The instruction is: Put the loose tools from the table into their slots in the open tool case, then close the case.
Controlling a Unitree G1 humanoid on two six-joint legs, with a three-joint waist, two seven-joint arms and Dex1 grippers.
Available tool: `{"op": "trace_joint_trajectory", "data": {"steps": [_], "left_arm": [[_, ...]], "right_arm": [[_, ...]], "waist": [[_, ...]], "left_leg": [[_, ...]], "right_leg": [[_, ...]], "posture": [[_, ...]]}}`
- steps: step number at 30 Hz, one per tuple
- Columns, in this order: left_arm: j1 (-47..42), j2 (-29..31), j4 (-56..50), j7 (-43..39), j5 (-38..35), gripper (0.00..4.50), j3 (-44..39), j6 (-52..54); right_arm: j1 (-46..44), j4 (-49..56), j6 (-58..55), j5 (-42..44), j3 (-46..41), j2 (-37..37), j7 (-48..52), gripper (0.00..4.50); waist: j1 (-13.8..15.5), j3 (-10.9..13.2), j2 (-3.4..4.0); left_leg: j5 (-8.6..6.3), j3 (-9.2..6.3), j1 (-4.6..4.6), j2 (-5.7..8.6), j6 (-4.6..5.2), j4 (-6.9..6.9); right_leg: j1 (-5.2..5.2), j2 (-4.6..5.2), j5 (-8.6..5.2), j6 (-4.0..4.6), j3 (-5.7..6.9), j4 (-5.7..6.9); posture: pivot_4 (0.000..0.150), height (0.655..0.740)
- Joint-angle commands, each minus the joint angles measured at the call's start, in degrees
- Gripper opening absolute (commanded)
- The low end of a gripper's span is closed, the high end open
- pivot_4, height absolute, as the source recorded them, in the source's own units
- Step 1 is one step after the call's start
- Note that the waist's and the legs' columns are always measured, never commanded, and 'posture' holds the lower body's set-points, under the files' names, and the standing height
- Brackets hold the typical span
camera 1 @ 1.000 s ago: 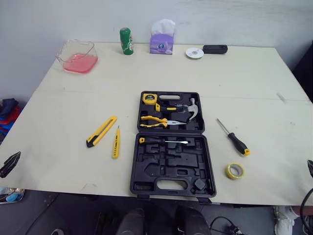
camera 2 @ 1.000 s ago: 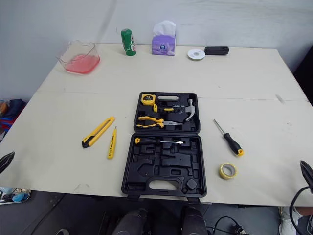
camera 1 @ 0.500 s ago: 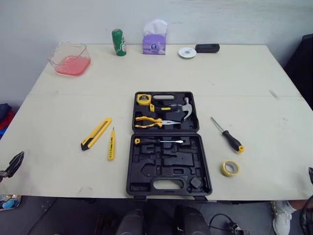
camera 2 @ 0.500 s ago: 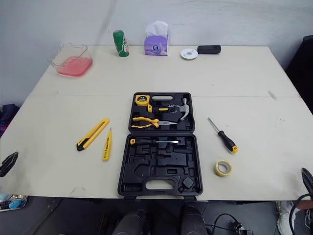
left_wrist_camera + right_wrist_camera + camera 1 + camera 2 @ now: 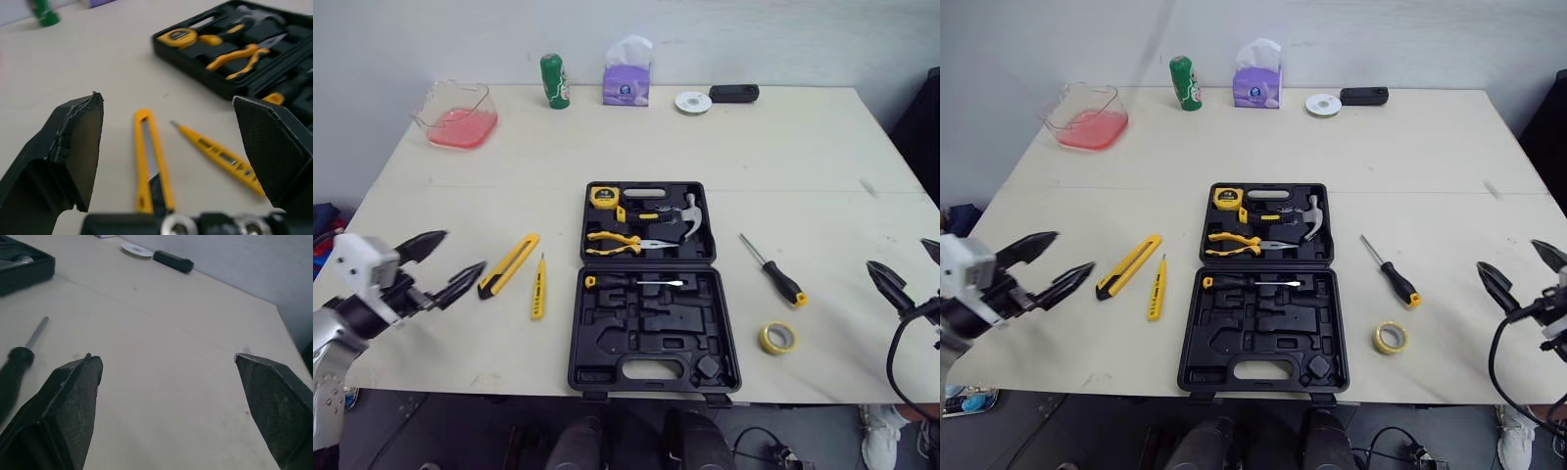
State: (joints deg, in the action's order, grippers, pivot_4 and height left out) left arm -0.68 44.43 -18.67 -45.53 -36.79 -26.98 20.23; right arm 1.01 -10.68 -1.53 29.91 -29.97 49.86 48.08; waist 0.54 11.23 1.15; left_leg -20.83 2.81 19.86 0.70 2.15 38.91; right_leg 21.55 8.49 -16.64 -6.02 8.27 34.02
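The left gripper (image 5: 463, 251) is spread wide and holds nothing, its two black, wedge-shaped fingers hovering apart from the table (image 5: 754, 147) and pointing towards the tool case (image 5: 607, 343) from well out on the case's left. Just ahead of its tips lies the utility knife (image 5: 514, 262), a long yellow body with a black end, lying at a slant; between the knife and the case lies a slim yellow tester (image 5: 539, 286) shaped like a pen, with a thin metal tip pointing away from the robot. The right gripper (image 5: 1508, 257) is also wide open and empty, well to the right of the case near the table's edge. Between it and the case lie a screwdriver (image 5: 773, 271) with a bare steel shaft and a black handle capped in yellow, and, nearer the robot, a small roll of yellow tape (image 5: 779, 339). The case is black moulded plastic, lying open and flat in two halves. The far half holds a yellow tape measure (image 5: 607, 196), yellow-handled pliers (image 5: 622, 242) and a steel-headed hammer (image 5: 690, 217); the near half holds one more screwdriver (image 5: 636, 282) along its hinge side, with the other slots bare. The table is a pale, matte, smooth surface.
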Motion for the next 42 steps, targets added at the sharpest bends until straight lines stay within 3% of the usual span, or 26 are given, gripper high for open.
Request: {"op": "trace_joint_trajectory", "data": {"steps": [1,5,10,23,37,42], "left_arm": [[-1.87,2.03,-4.72,-3.16,-4.25,4.43,1.95,2.97],[-7.70,2.65,-9.81,-5.31,-7.12,4.43,8.91,6.20],[-10.32,0.16,-11.89,-5.43,-5.56,4.43,13.92,5.19],[-10.59,-1.83,-13.97,-5.33,-7.87,4.43,17.39,8.90],[-10.87,-0.80,-15.24,-7.79,-9.81,4.43,18.90,11.41],[-10.22,-0.46,-15.32,-7.79,-11.17,4.50,18.15,12.60]], "right_arm": [[0.54,6.88,-11.39,3.96,-0.25,2.65,0.34,4.50],[0.36,13.17,-27.30,6.77,2.77,7.77,1.51,4.50],[-1.26,20.10,-38.72,9.58,3.82,7.67,-1.25,4.50],[-0.90,26.79,-45.43,4.56,9.40,4.57,-8.12,4.50],[-6.34,21.06,-48.23,0.63,15.28,4.19,-8.36,4.50],[-7.74,20.13,-47.00,-1.38,16.62,3.32,-8.65,2.21]], "waist": [[0.24,-0.01,0.01],[0.64,0.00,0.05],[1.00,0.00,0.04],[1.14,0.02,0.00],[0.99,0.02,0.00],[0.99,0.02,0.00]], "left_leg": [[0.00,0.00,0.04,0.00,0.01,0.04],[0.03,-0.02,0.26,-0.01,0.06,0.11],[0.04,-0.05,0.32,-0.01,0.08,0.13],[0.05,-0.06,0.35,-0.03,0.09,0.17],[0.07,0.00,0.32,-0.09,0.06,0.21],[0.07,0.00,0.32,-0.11,0.05,0.21]], "right_leg": [[0.00,-0.02,0.00,0.00,0.01,0.00],[0.06,-0.10,0.05,-0.08,0.09,0.01],[0.04,-0.19,0.09,-0.14,0.12,-0.07],[0.04,-0.76,0.14,-0.23,-0.12,-0.14],[0.04,-0.85,0.15,-0.22,-0.17,-0.12],[0.04,-0.88,0.15,-0.21,-0.17,-0.13]], "posture": [[0.150,0.7400],[0.150,0.7400],[0.150,0.7400],[0.150,0.7400],[0.150,0.7400],[0.150,0.7400]]}}
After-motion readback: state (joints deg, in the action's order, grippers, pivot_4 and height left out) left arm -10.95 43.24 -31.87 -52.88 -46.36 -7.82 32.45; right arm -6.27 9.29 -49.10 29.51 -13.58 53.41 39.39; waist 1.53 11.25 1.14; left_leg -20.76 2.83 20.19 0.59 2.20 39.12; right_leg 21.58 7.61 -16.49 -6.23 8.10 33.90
